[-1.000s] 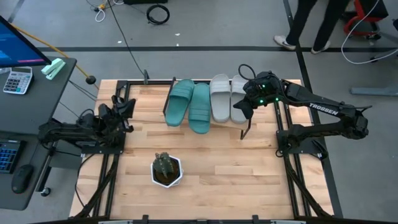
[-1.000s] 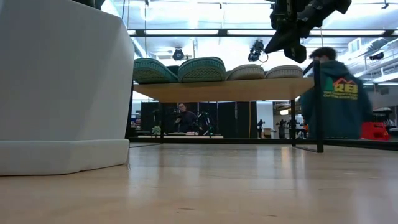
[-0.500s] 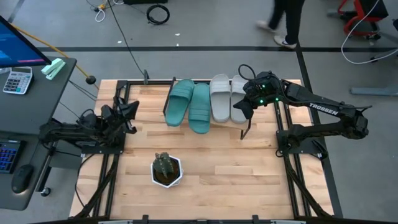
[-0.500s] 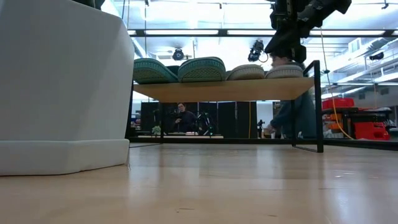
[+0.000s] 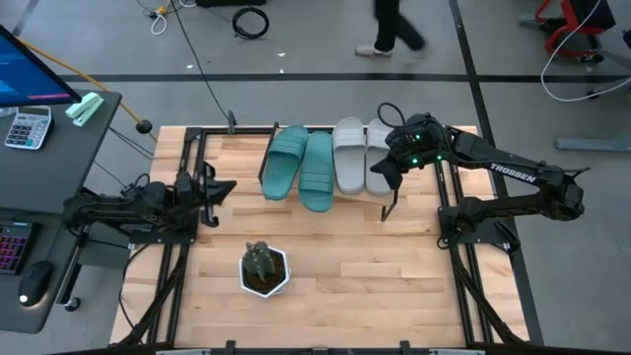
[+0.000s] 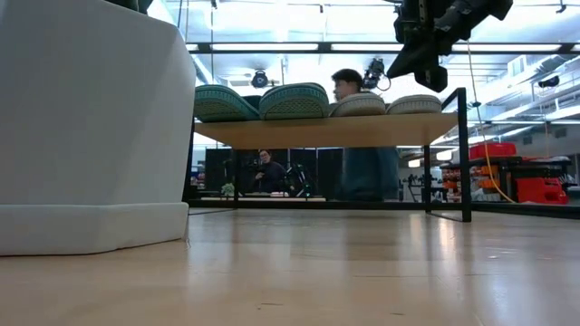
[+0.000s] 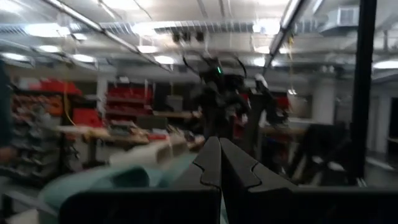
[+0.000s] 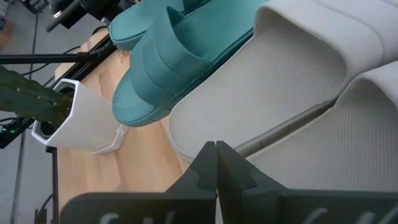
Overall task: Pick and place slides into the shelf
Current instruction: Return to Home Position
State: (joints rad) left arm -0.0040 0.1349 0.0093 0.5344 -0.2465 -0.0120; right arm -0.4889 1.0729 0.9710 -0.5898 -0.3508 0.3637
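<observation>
All four slides lie side by side on the shelf [image 6: 326, 130] at the table's far edge. The teal pair [image 5: 301, 168] is on the left and the light grey pair [image 5: 360, 156] on the right; in the low view their soles [image 6: 294, 100] rest on the plank. My right gripper [image 5: 388, 174] hovers shut just above the rightmost grey slide [image 8: 348, 143] and stands clear of it in the low view [image 6: 429, 72]. My left gripper [image 5: 219, 187] is shut and holds nothing, high over the table's left side; its wrist view shows the shut fingers [image 7: 219, 149].
A small plant in a white pot [image 5: 264, 269] stands on the near middle of the table and fills the low view's left [image 6: 91, 127]. Bare wood [image 5: 365, 256] spreads between the pot and the shelf. A person [image 5: 394, 25] walks on the floor beyond the far edge.
My left gripper has swung toward the table's right and slightly nearer, turning to point toward the middle; its fingers stay shut. My right arm has kept still above the grey slide. A person has walked leftward behind the table.
</observation>
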